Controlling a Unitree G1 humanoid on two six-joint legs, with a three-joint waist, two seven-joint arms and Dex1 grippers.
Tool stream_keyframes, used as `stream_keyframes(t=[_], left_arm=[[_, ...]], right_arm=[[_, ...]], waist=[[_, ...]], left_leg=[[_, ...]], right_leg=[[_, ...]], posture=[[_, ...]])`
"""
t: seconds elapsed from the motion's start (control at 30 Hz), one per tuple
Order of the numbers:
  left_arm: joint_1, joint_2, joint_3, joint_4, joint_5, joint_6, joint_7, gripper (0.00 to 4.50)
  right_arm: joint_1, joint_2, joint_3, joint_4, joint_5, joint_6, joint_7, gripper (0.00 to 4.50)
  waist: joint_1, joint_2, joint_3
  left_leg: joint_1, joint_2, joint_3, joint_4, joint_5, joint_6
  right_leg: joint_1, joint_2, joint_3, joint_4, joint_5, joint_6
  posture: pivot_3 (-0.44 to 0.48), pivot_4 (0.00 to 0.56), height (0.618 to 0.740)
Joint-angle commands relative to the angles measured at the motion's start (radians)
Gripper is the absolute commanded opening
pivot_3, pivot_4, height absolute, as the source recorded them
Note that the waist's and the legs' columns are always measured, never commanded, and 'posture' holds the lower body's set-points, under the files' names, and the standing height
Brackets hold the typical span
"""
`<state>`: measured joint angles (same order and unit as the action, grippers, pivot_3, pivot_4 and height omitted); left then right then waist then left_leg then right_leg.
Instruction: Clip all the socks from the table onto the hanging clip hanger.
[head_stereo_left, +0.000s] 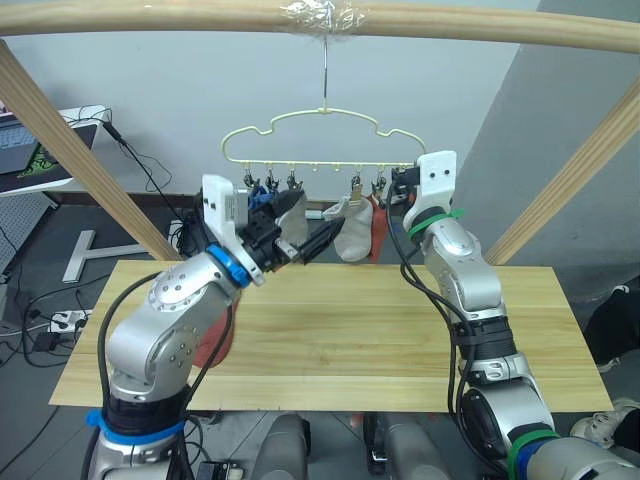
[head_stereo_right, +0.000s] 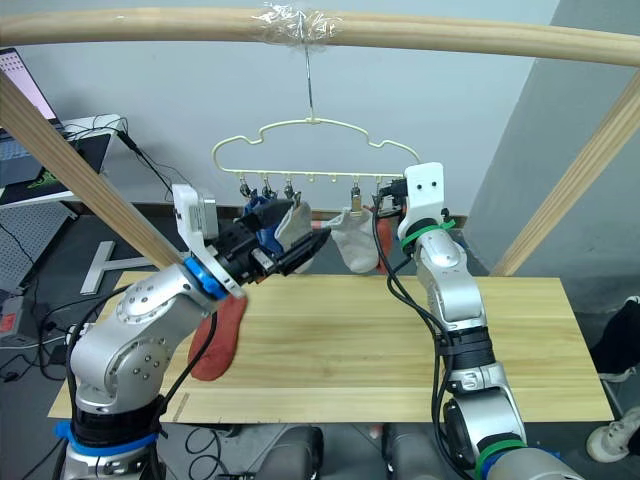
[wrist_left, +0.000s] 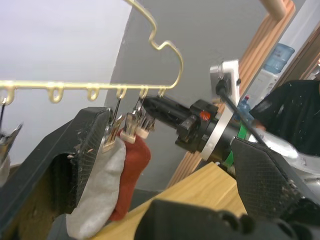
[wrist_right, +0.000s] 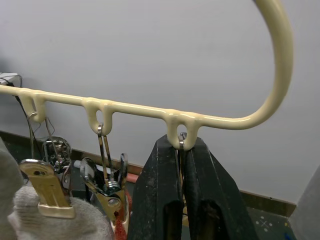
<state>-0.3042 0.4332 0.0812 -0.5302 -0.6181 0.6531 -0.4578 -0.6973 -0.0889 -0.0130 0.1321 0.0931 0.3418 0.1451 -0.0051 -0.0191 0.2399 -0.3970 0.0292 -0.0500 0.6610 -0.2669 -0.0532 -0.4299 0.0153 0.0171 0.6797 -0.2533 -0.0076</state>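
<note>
The right tool (wrist_right: 181, 200) pinches the end clip (wrist_right: 182, 145) of the pale yellow hanger (head_stereo_left: 320, 140); the left tool (head_stereo_left: 318, 240) gapes.

Even, soft indoor light fills the scene, bright enough to show the grain of the desk (head_stereo_left: 400, 340) clearly. Shadows on its planks are faint and diffuse. Plastic wrap on the wooden pole (head_stereo_left: 322, 14) catches small white glints. In the left wrist view the near black fingers (wrist_left: 85, 150) are blurred, and the pale wall behind looks washed out.
</note>
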Motion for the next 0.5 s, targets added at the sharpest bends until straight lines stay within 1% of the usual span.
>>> stream_keyframes(t=[0.03,0.17,0.2,0.27,0.3,0.4,0.5], left_arm=[[0.106,0.013,0.020,0.050,0.074,-0.066,0.005,4.50],[0.182,0.014,0.033,0.143,0.141,-0.126,0.015,4.50],[0.208,0.019,0.054,0.218,0.176,-0.149,0.036,4.50],[0.236,0.023,0.080,0.309,0.220,-0.182,0.057,4.50],[0.244,0.038,0.085,0.372,0.270,-0.220,0.079,4.50],[0.233,0.060,0.101,0.520,0.357,-0.312,0.118,4.50],[0.197,0.069,0.103,0.636,0.405,-0.393,0.125,4.50]], right_arm=[[-0.014,-0.039,-0.010,-0.053,0.041,0.044,0.070,0.02],[-0.005,-0.061,-0.020,-0.073,0.061,0.089,0.089,0.02],[-0.001,-0.072,-0.026,-0.081,0.066,0.103,0.091,0.02],[0.003,-0.083,-0.032,-0.092,0.071,0.122,0.093,0.02],[0.007,-0.089,-0.032,-0.099,0.072,0.134,0.097,0.02],[0.016,-0.093,-0.032,-0.116,0.078,0.157,0.097,0.02],[0.015,-0.093,-0.032,-0.121,0.080,0.168,0.096,0.02]], waist=[[0.001,0.000,0.000],[0.004,0.000,0.000],[0.004,0.000,0.000],[0.003,0.000,0.000],[0.003,0.000,0.000],[0.004,0.000,0.000],[0.009,0.000,0.000]], left_leg=[[0.000,0.000,0.000,0.000,0.000,0.000],[0.000,0.000,-0.001,0.000,0.000,0.000],[0.000,0.000,-0.001,0.000,0.000,0.000],[0.001,0.000,0.000,0.000,0.000,0.000],[0.001,0.000,0.000,0.000,0.000,0.000],[0.001,0.000,-0.001,0.000,0.000,0.000],[0.000,0.000,-0.002,0.000,0.000,0.000]], right_leg=[[0.000,0.000,0.000,0.000,0.000,0.000],[0.000,0.000,-0.001,0.001,0.000,0.000],[0.000,0.000,-0.001,0.001,0.000,0.000],[0.001,0.000,-0.001,0.000,0.000,0.000],[0.001,0.000,0.000,0.000,-0.001,0.001],[0.000,0.000,-0.001,0.000,-0.001,0.002],[0.000,0.000,-0.002,0.000,-0.001,0.002]], posture=[[0.090,0.214,0.740],[0.090,0.214,0.740],[0.080,0.217,0.740],[0.080,0.217,0.740],[0.080,0.217,0.740],[0.080,0.217,0.740],[0.072,0.218,0.740]])
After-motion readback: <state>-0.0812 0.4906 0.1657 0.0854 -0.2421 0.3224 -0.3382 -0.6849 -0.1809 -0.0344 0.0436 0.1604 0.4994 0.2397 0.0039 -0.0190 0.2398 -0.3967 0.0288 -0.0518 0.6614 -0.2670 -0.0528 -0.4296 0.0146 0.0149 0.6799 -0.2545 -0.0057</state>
